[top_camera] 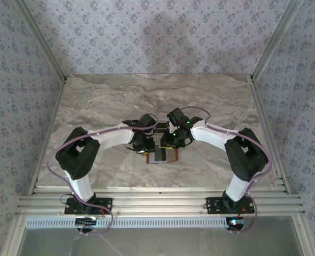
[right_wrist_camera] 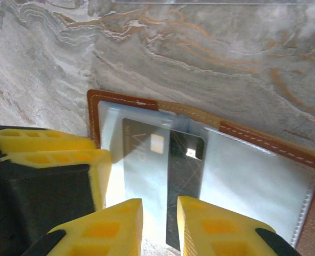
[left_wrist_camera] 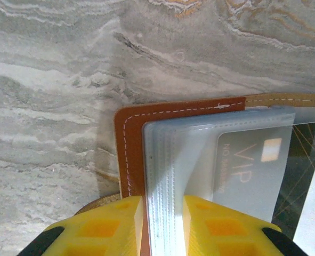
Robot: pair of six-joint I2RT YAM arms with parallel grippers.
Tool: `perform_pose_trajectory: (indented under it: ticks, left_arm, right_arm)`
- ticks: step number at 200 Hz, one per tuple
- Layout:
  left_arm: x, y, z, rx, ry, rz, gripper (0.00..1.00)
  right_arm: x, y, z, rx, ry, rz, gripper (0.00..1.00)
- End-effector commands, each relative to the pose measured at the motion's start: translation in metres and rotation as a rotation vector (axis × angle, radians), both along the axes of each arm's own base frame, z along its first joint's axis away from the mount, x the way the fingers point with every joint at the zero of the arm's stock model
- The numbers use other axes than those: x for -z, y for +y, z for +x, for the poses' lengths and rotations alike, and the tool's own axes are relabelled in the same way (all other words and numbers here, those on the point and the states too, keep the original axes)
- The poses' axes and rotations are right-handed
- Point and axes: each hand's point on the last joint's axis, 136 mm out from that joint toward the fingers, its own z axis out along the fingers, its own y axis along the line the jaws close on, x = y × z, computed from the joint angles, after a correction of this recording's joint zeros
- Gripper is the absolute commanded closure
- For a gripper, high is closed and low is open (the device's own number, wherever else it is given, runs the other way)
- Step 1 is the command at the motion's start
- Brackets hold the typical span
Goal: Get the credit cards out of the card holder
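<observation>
The card holder [top_camera: 162, 156], an orange-brown leather wallet [left_wrist_camera: 129, 149], lies open on the marble between both grippers. My left gripper [left_wrist_camera: 162, 224] is part open over the left edge of its stack of clear plastic sleeves [left_wrist_camera: 165, 176]. A pale grey VIP credit card [left_wrist_camera: 250, 170] sits inside a sleeve. Beside it, a dark credit card [right_wrist_camera: 186, 176] with gold lines sticks out of the sleeve's right side. My right gripper [right_wrist_camera: 160, 226] is part open over the dark card's near end, which runs between its fingers against the right one. The wallet's leather rim [right_wrist_camera: 264, 143] frames the sleeves.
My left gripper's yellow fingers [right_wrist_camera: 56, 154] sit close to the right gripper's left side. Bare marble table [top_camera: 120, 101] stretches behind the wallet, bounded by metal rails and patterned walls. Both arms [top_camera: 210, 133] meet at the table's near middle.
</observation>
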Motion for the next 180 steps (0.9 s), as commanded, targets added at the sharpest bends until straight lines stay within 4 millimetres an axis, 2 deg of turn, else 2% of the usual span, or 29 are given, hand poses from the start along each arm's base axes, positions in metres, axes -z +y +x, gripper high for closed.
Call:
perform_pose_trajectory:
  ticks: [1,66,109,180]
  left_arm:
    - [-0.02,-0.005,0.003,0.025,-0.025,-0.016,0.73]
    - [-0.016,-0.015,0.003,0.033,-0.011,-0.041,0.73]
    - [0.0,-0.009,-0.001,0.036,0.023,0.001,0.74]
    - [0.019,0.007,-0.011,0.041,0.056,0.066,0.75]
  right_arm:
    - [0.006,-0.007,-0.007,-0.005,0.03,0.012,0.74]
    - [0.014,-0.004,-0.007,-0.016,0.056,0.066,0.74]
    - [0.016,-0.003,-0.006,-0.013,0.06,0.072,0.74]
    - [0.041,-0.008,-0.011,-0.011,0.099,0.043,0.74]
